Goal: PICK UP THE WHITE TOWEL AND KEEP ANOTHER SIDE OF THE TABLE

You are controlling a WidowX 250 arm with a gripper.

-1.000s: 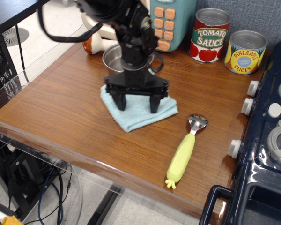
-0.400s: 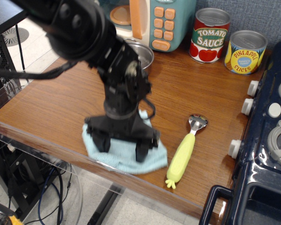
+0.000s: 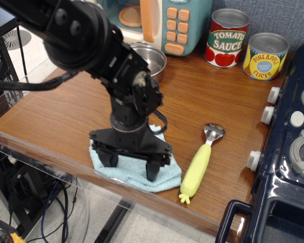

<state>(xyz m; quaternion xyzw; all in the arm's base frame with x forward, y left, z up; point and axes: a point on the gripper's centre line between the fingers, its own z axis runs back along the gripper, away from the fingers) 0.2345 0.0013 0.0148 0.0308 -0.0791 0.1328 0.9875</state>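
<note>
The pale light-blue towel [image 3: 165, 176] lies flat at the front edge of the brown wood-grain table [image 3: 55, 116], just left of a yellow-handled spoon. My gripper [image 3: 130, 164] points down over the towel with its two black fingers spread wide. Both fingertips [image 3: 152, 172] rest on or just above the cloth, and I cannot tell if they press on it. The jaws stand open and nothing is pinched between them. The arm hides the towel's middle and back.
A yellow-handled spoon [image 3: 196, 169] lies right of the towel. A steel pot [image 3: 152, 54] and a teal toy appliance [image 3: 180, 23] stand at the back, with a tomato sauce can [image 3: 228, 38] and a pineapple can [image 3: 265, 56]. The dark blue toy stove [image 3: 289, 152] fills the right side. A clear acrylic rim [image 3: 40, 157] runs along the front.
The gripper and the towel have moved together from the middle of the table, near the pot, to the front edge. The finger spread looks unchanged.
</note>
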